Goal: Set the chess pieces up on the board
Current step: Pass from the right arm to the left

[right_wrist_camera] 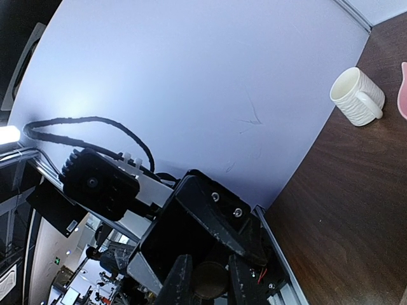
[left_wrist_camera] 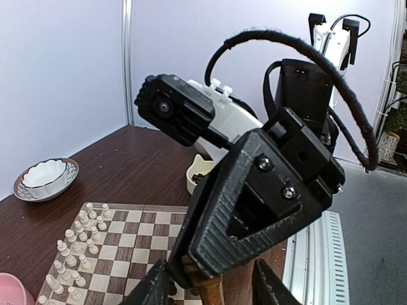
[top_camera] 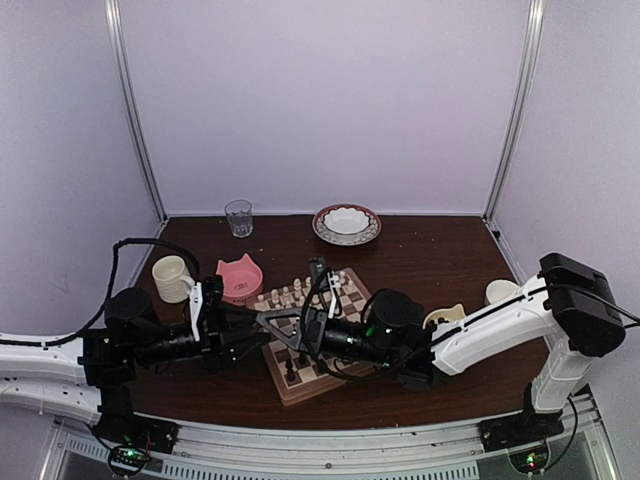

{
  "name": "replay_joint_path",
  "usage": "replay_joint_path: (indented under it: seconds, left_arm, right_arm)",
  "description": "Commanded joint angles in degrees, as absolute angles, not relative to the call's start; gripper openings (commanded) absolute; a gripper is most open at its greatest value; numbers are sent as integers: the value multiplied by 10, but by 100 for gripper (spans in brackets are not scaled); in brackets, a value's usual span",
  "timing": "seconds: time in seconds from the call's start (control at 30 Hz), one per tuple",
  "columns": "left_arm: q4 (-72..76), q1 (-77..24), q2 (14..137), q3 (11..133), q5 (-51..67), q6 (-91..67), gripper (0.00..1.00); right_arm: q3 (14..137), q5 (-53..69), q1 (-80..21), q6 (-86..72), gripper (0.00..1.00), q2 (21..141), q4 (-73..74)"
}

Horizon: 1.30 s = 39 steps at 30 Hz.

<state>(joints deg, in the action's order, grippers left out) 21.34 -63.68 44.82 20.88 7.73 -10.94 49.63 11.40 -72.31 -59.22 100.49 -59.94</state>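
- Right gripper (right_wrist_camera: 208,283) is clamped on a small dark brown wooden chess piece (left_wrist_camera: 208,293) and holds it off the table, likely for a handover or regrip.
- Left gripper (left_wrist_camera: 211,286): jaws stand apart either side of that piece; contact cannot be told.
- The piece hangs near the 9 o'clock edge of the checked wooden chessboard (left_wrist_camera: 149,235). Pale cream chessmen (left_wrist_camera: 73,254) line the board's 12 o'clock edge.

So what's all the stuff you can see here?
board: one, brown checks, mid-table
cream chessmen: many, board's far rows
dark chess pieces: several, board's near rows
pink bowl: one, left of board
cream mug: one, far left
glass: one, clear, back
white bowl: one, on patterned plate, back
cream bowl: one, right of board
white cup: one, far right
table: one, dark brown
left gripper: black, open
right gripper: black, shut on dark chess piece
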Motion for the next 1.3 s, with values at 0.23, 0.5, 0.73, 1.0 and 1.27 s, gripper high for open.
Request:
replay_joint_path:
  seconds: [0.23,0.5,0.73,1.0,1.27]
  left_arm:
    - [261,-635,434,198,72,-95,36]
    - [261,-635,438,199,83,-95,35]
    - [244,-635,454,214,91,-98,23]
    - [243,-635,456,215,82,-99,17]
    - [241,-635,450,215,77,-98,3]
  right_arm:
    - [478,101,-726,-596,6,995,-677]
    - [456,77,-726,-585,6,981,-680]
    - [454,77,-726,-584,7,983,-692]
    - [448,73,-726,-580,7,978,-693]
    - [447,68,-726,-577,10,977,-678]
